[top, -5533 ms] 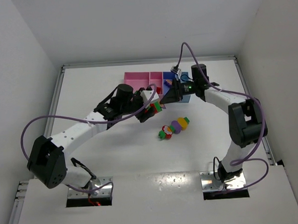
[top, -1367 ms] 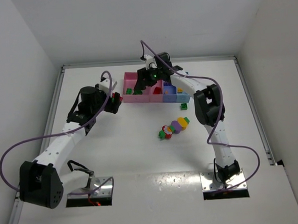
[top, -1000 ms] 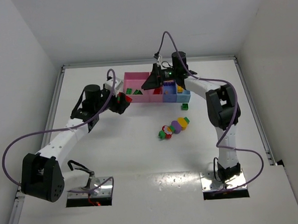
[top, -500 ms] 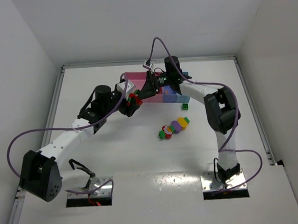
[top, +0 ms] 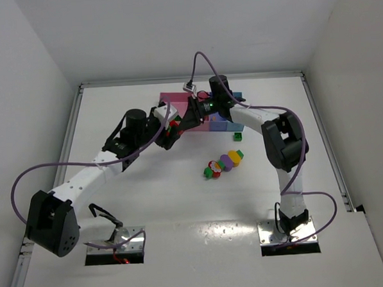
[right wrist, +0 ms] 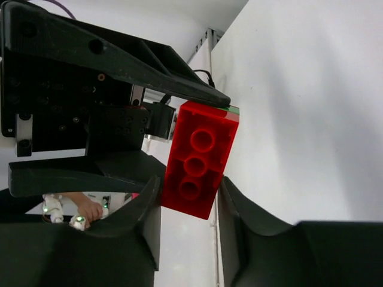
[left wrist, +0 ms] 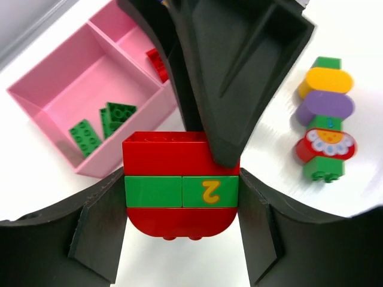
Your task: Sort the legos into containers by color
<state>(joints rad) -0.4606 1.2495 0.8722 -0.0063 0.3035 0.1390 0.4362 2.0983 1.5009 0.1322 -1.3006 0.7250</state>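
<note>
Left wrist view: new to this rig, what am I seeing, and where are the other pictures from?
Two robot arms sit at a table. The top view looks down from above; each wrist view looks along one arm's own fingers. In the left wrist view, the left gripper holds a red-green-red brick stack; the black wedge above is the right gripper, which clasps its top red brick. Behind is the wide pink bin with green bricks. A striped stack and a loose green brick lie on the table.
</note>
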